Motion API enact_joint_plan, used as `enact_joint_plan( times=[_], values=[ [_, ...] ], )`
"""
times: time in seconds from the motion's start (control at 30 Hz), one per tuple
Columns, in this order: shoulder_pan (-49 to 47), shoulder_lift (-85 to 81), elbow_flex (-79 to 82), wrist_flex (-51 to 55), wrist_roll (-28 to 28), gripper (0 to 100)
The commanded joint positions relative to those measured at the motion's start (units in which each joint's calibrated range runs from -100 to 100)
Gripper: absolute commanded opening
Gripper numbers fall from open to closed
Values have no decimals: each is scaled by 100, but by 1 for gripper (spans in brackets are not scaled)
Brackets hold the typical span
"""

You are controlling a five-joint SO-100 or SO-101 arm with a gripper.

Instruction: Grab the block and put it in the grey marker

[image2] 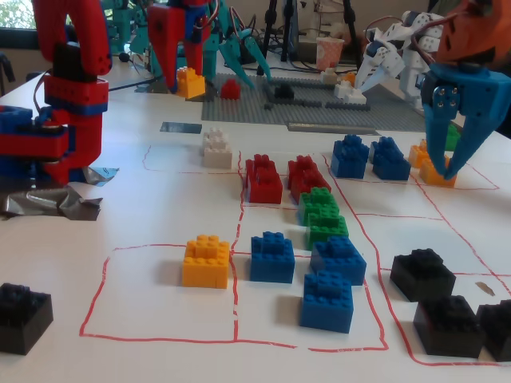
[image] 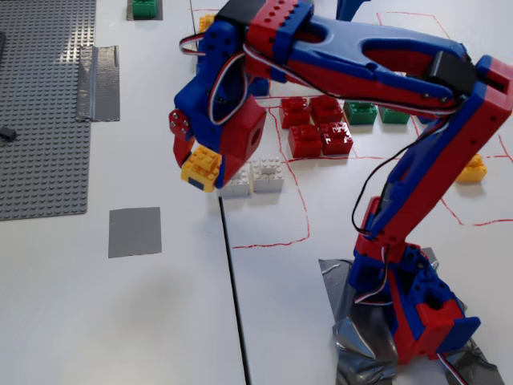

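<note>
The yellow block (image: 201, 167) is what I have in the gripper (image: 195, 163), pinched between the two fingers and lifted clear of the white table (image: 120, 313); in the other fixed view the same block (image2: 189, 81) hangs under the gripper (image2: 185, 80) in front of the grey baseplate (image2: 335, 112). From the high fixed view I see the red and blue arm (image: 377, 72) stretched leftward from its base (image: 417, 313), which sits on crumpled silver tape. The big grey baseplate (image: 44, 104) fills the upper left of that view. The grey marker (image: 135, 232), a flat square patch, lies on the table lower left of the block and apart from it, with nothing on it. Just right of the held block sit two white blocks (image: 256, 175), side by side inside a red-lined cell. Further right I see red blocks (image: 317, 128) clustered, then green blocks (image: 361, 112) partly behind the arm. In the low fixed view, a yellow block (image2: 206, 261) and blue blocks (image2: 319, 271) rest in the nearest cells.
</note>
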Motion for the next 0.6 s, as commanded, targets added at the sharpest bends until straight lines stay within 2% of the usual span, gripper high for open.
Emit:
enact_joint_plan(
  times=[0.0,0.57],
  values=[
    [-133,47,-536,-136,-88,0],
    [-358,1705,-2080,-193,-400,0]
  ],
)
